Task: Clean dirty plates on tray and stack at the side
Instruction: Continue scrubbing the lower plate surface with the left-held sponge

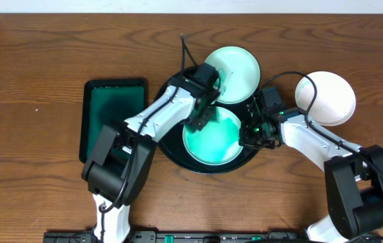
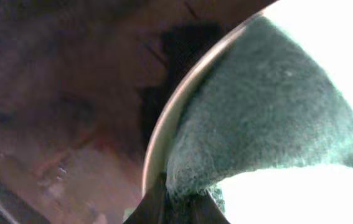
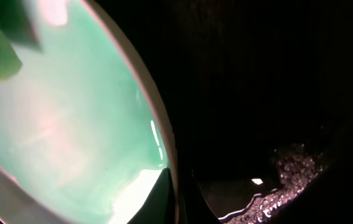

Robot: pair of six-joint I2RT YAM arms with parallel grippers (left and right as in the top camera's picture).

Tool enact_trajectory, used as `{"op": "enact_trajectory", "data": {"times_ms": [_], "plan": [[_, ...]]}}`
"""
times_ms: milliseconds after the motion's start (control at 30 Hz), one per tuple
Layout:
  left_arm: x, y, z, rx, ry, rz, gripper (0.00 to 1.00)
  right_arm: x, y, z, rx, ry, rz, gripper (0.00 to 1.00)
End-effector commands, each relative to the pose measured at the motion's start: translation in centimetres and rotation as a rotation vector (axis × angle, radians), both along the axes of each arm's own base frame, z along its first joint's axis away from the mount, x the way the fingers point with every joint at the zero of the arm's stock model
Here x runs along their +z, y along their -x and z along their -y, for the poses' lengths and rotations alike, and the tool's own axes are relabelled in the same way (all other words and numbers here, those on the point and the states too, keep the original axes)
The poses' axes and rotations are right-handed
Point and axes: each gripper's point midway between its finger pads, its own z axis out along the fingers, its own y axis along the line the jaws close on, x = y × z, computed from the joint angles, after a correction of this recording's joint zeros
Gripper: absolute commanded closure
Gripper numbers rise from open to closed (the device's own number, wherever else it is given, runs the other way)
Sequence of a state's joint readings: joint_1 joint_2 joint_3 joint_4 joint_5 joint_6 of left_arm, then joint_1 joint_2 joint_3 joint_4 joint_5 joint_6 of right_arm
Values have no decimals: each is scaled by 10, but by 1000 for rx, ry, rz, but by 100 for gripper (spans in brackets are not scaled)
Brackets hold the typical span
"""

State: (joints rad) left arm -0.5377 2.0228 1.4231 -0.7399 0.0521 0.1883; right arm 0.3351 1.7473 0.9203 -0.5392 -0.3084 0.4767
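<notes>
**A:** What is the left pincer (image 1: 199, 120) doing?

**B:** It is clamping a green sponge (image 2: 257, 106) between its fingers and pressing it onto the teal-smeared plate (image 1: 213, 143) directly beneath it.

**A:** And the right pincer (image 1: 248, 131)?

**B:** It is pinching that same plate's rim, one finger inside and one outside. The plate is lying between the two pincers, inside the black tray (image 1: 171, 152).

**A:** What is sitting farther out?

**B:** A pale aqua plate (image 1: 238, 64) is sitting just beyond the left pincer, at the tray's far edge. A white plate (image 1: 326, 98) is resting on the table (image 1: 36, 67) past the right pincer, off the tray. A green tray (image 1: 113, 108) is lying on the left pincer's outer side, apart from the black one.
</notes>
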Motion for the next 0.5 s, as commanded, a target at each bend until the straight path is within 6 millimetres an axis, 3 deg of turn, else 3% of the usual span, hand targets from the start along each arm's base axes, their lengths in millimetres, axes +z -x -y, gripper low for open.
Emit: {"op": "enact_trajectory", "data": {"times_ms": [0,100,200,467], "plan": [[-11,46,3,-104,110,-228,93,-25,24,25,27,129,-72,99],[1,79,26,-221,265,-361,93,-25,25,25,32,131,-74,99],[14,98,41,-278,391,-439,93,-25,25,25,33,131,-76,99],[25,100,58,-274,503,-461,93,-25,26,26,33,132,-78,99]]}}
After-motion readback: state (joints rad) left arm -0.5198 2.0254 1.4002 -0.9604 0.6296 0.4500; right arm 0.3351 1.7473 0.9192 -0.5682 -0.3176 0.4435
